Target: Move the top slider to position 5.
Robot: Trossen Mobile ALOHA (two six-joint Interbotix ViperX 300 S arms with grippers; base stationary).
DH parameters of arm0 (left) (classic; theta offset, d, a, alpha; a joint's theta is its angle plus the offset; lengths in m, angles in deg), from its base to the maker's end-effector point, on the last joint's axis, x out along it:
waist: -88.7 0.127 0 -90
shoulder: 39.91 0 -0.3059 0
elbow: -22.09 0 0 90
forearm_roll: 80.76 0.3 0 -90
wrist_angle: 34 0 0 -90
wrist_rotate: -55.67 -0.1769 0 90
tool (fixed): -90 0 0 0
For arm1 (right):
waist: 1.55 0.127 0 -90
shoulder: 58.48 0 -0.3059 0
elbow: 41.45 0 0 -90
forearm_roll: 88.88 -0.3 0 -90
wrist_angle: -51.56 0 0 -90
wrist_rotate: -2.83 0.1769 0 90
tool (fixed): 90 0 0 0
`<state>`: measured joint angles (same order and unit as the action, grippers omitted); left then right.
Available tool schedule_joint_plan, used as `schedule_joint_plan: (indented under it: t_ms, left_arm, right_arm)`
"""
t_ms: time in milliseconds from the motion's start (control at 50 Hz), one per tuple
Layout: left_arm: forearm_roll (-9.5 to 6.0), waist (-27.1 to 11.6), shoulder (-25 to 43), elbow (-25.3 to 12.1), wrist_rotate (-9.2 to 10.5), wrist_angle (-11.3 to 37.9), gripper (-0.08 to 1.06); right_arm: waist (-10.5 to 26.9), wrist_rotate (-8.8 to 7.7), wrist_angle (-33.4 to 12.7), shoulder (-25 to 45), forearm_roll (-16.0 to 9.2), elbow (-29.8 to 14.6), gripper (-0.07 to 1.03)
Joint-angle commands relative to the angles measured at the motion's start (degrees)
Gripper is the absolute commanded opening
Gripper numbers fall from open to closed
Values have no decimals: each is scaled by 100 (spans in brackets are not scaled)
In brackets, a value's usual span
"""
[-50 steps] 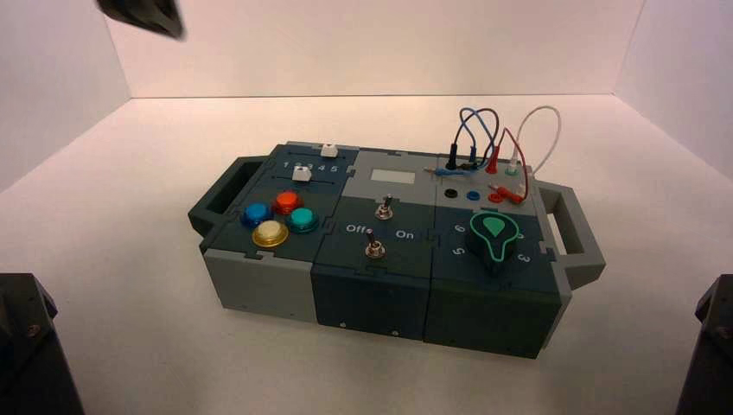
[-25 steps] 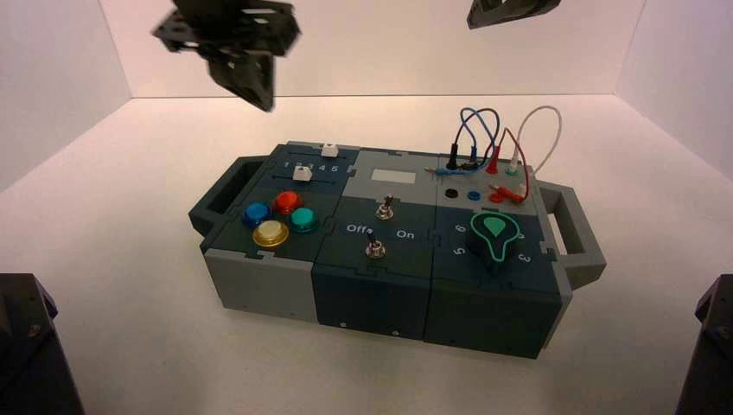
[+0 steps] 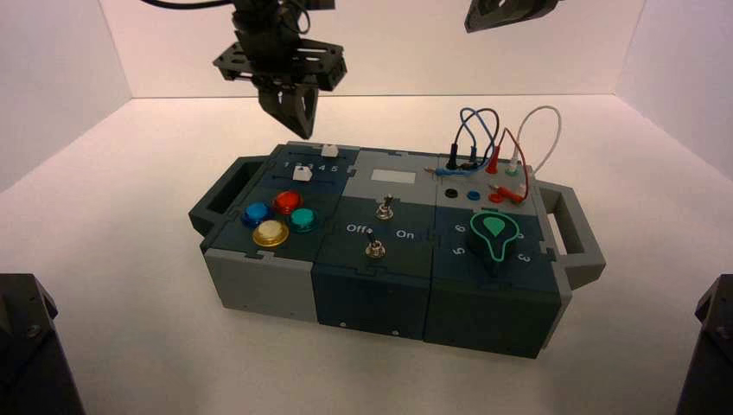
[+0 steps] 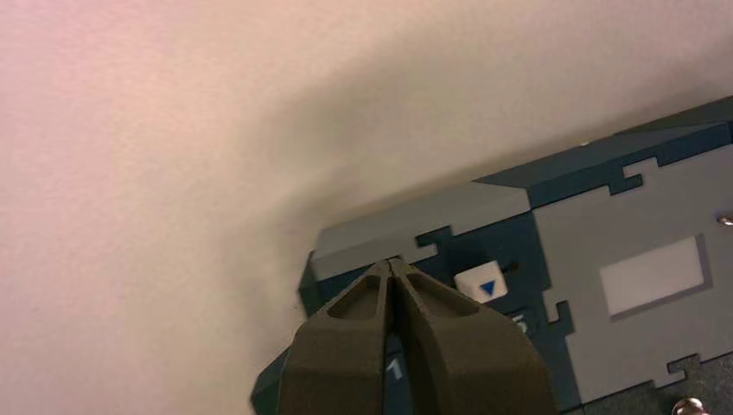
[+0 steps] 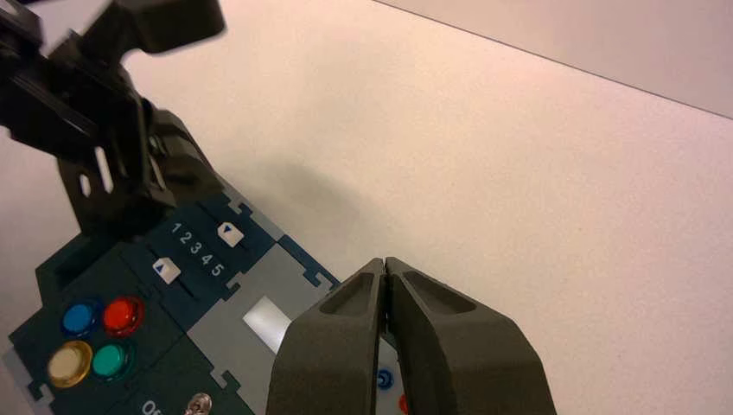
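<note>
The top slider (image 3: 329,150) is a tiny white knob on the far row of the box's dark teal left panel. It also shows in the left wrist view (image 4: 481,282) and the right wrist view (image 5: 230,232), with a blue triangle on it. The printed 5 (image 5: 217,270) ends the 1 2 3 4 5 row between the two sliders. My left gripper (image 3: 296,128) is shut and empty; it hovers above the box's far left corner, its tips (image 4: 391,264) a little left of the knob. My right gripper (image 5: 385,262) is shut and empty, high over the box's far side (image 3: 508,10).
The second white slider (image 3: 302,174) sits nearer, above the blue, red, yellow and teal round buttons (image 3: 278,218). Two silver toggles (image 3: 374,248), a green dial (image 3: 494,235) and looped wires (image 3: 493,138) fill the middle and right. Handles (image 3: 577,233) stick out at both ends.
My left gripper has come down and rightwards from the upper left to just above the box's far left corner. My right gripper came into view at the top and has held still since.
</note>
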<state>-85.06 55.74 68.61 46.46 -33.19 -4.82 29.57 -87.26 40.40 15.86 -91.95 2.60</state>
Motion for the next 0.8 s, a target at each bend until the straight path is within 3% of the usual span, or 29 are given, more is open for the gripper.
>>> schedule_joint_plan:
  t_ms: [20, 800]
  left_arm:
    - [-35, -79, -53, -193, 9, 53, -3]
    - [-88, -316, 308, -272, 9, 114, -3]
  right_arm:
    - [26, 9, 35, -18, -9, -176, -2]
    - [26, -9, 44, -18, 0, -220, -2]
